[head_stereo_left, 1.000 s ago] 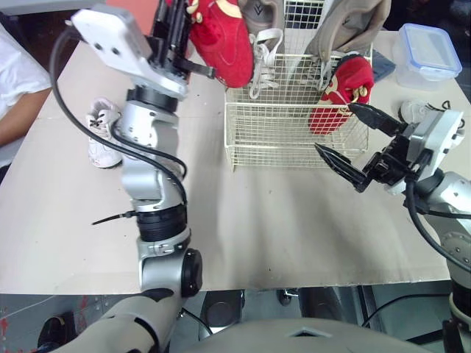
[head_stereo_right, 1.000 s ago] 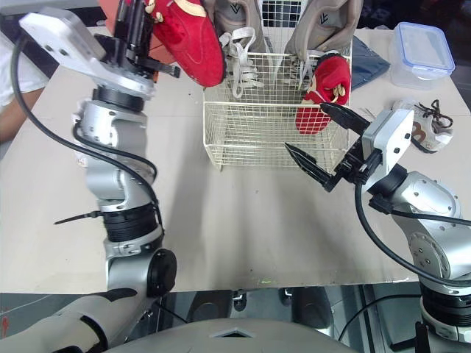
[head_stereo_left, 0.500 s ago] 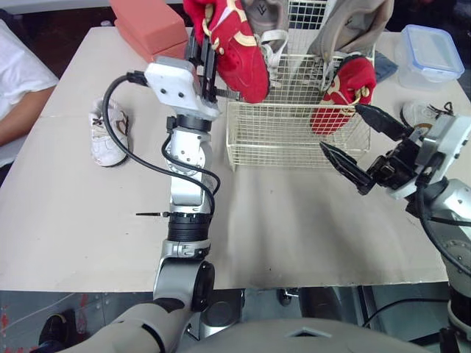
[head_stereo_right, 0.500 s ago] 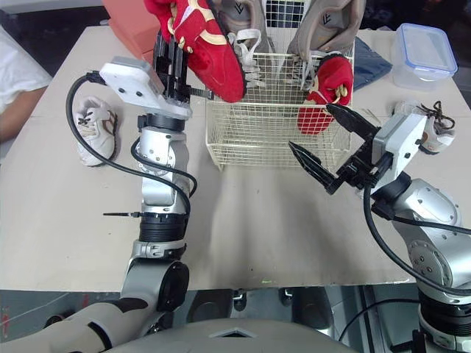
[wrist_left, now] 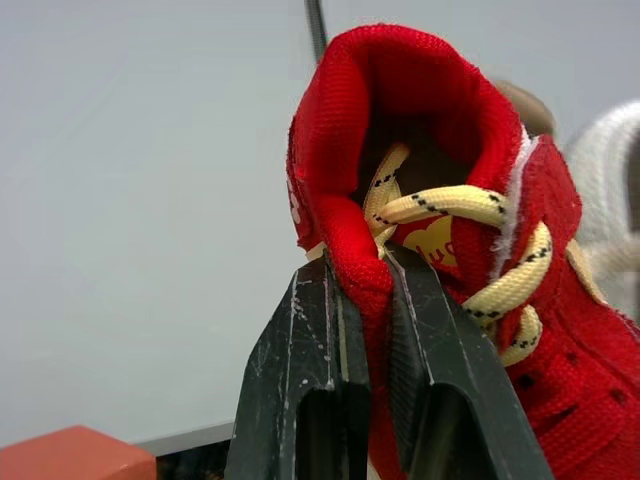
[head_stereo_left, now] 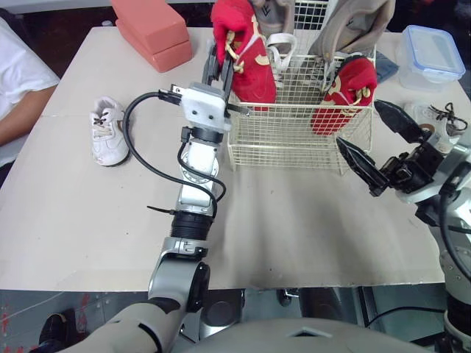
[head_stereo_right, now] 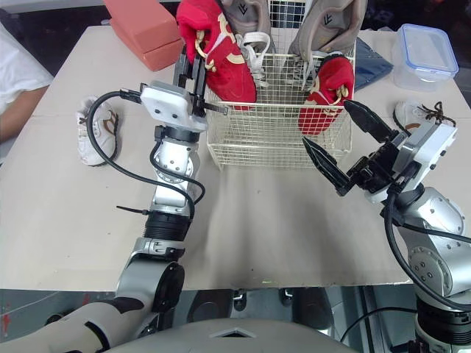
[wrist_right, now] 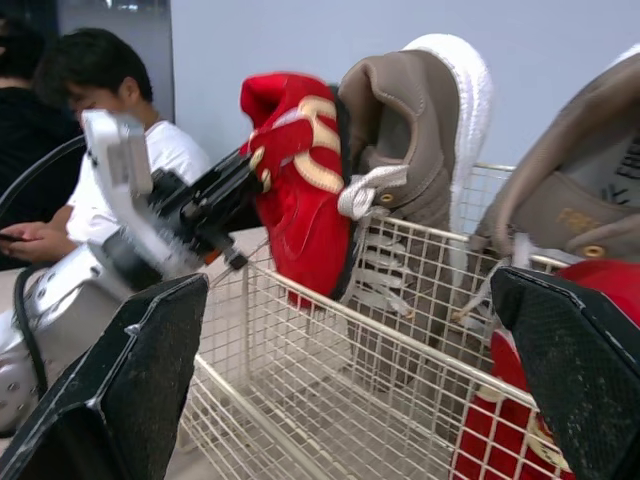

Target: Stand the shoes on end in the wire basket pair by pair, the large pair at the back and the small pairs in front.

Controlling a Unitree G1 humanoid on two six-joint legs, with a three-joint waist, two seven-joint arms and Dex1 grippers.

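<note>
One red shoe (wrist_left: 420, 90) with cream laces (wrist_left: 450, 203) is pinched by left fingers (wrist_left: 300, 390); right fingers (wrist_right: 130, 400) gape.

The beige table (head_stereo_left: 280, 235) carries the wire basket (head_stereo_left: 283, 143) toward its back, a little right of the middle. A small white shoe (head_stereo_left: 107, 132) lies on its sole well to the left of the basket, and two stacked salmon blocks (head_stereo_left: 152, 33) sit at the back left corner. On the right, a clear tub (head_stereo_left: 430, 55) with a blue-rimmed lid stands at the back, a dark blue cloth (head_stereo_right: 372, 62) lies between it and the basket, and a pale shoe with dark laces (head_stereo_right: 416, 118) lies nearer the front.
</note>
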